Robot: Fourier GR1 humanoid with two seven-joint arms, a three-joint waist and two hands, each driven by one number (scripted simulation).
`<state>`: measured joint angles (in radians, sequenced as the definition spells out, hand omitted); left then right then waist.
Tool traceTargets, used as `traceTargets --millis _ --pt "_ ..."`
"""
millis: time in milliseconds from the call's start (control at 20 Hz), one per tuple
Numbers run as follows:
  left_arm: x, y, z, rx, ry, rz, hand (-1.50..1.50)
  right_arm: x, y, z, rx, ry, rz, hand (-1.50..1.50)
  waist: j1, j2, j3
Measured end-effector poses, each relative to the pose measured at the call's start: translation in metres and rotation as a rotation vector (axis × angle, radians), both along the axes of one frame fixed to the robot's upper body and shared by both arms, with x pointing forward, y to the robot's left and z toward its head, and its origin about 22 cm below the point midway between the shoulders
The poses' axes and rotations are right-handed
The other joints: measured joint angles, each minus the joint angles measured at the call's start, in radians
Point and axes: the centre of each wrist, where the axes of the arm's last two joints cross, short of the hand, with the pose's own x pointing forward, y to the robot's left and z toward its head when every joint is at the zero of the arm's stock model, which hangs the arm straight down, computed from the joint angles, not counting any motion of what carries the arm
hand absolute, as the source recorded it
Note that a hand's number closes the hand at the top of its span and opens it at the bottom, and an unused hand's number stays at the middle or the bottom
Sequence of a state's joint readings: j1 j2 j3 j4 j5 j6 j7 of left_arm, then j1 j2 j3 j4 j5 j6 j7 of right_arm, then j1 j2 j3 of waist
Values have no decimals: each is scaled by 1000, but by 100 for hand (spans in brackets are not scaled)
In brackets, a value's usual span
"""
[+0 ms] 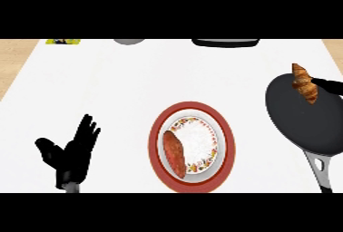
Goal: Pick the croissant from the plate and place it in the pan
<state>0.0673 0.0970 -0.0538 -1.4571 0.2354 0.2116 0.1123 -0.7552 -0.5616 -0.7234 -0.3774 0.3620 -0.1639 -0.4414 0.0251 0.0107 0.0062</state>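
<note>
while the left hand [70, 156] rests open at the lower left, fingers up and holding nothing, the work is on the right. nearest centre, the plate [226, 136] carries a reddish-brown item [175, 154] on its left side, no croissant. to its right lies the pan [308, 129], handle toward the near edge. the croissant [305, 84] hangs upright over the pan's far rim, pinched by the right hand [328, 86], of which only fingertips show at the frame edge. judgement: bring it nearer over the pan's middle, lower until it nearly touches, then release.
</note>
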Motion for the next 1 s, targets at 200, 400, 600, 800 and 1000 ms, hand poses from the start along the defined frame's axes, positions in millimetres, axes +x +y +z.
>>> traceTargets --millis 200,400,600,800,1000 --pt "1 0 -1 -3 11 12 0 -29 -27 -14 107 -54 91 -150 -18 -7 -1" --pt "0 -2 -1 6 11 23 0 -56 -48 -24 165 -98 189 -150 -28 -12 -4" --pt "0 4 -2 7 15 28 0 -76 -55 -31 180 -112 254 -150 -32 -15 -5" --pt "0 3 -5 9 14 30 0 -100 -58 -37 173 -104 274 -150 -35 -18 -5" --pt "0 1 -4 9 15 39 0 -127 -57 -39 173 -95 249 -150 -37 -17 -6"
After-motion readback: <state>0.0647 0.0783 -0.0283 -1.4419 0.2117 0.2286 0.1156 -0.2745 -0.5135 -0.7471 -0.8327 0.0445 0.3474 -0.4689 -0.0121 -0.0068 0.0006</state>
